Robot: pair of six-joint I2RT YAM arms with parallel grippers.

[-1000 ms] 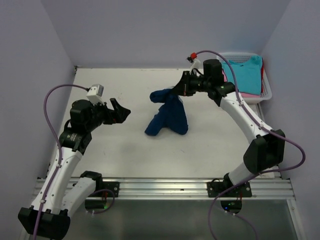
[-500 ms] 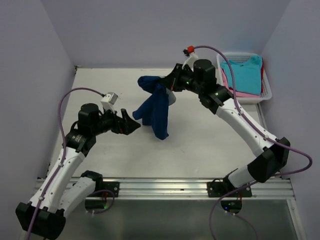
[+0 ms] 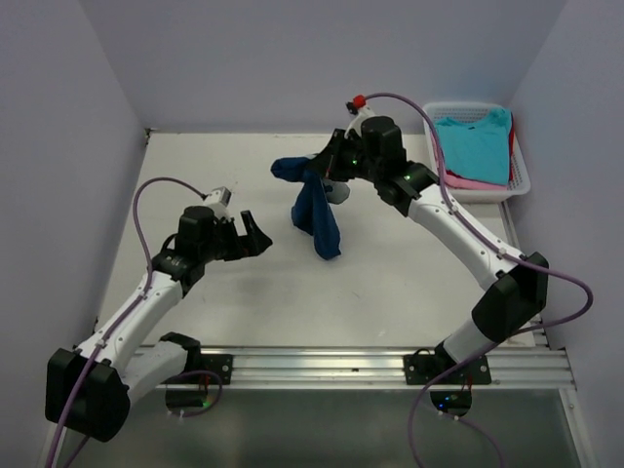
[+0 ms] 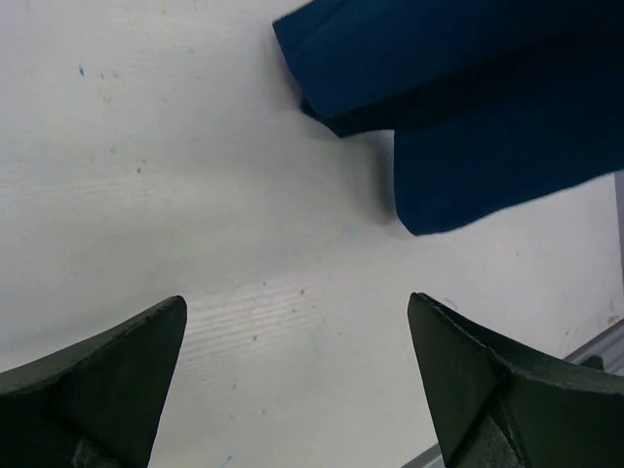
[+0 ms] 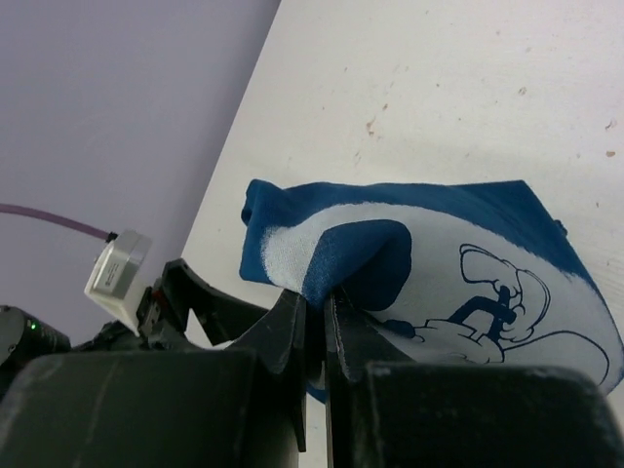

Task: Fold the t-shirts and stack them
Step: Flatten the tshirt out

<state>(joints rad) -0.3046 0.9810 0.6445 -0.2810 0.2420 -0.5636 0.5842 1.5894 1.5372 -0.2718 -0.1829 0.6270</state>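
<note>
Navy t-shirt carried leftward, now dangled over the worktop by the right pincer, clamped tight on its fabric. Left pincer, spread wide and empty, advanced beside it; second grasp judged next.

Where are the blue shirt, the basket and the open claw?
Navy blue cotton t-shirt [image 3: 318, 216], top view, hanging cloth.
White plastic lattice basket [image 3: 507, 190], top view, near wall.
Left gripper [image 3: 259, 232], top view, between its open fingertips.

hanging shirt — between left tool and basket | shirts in basket, far right
</note>
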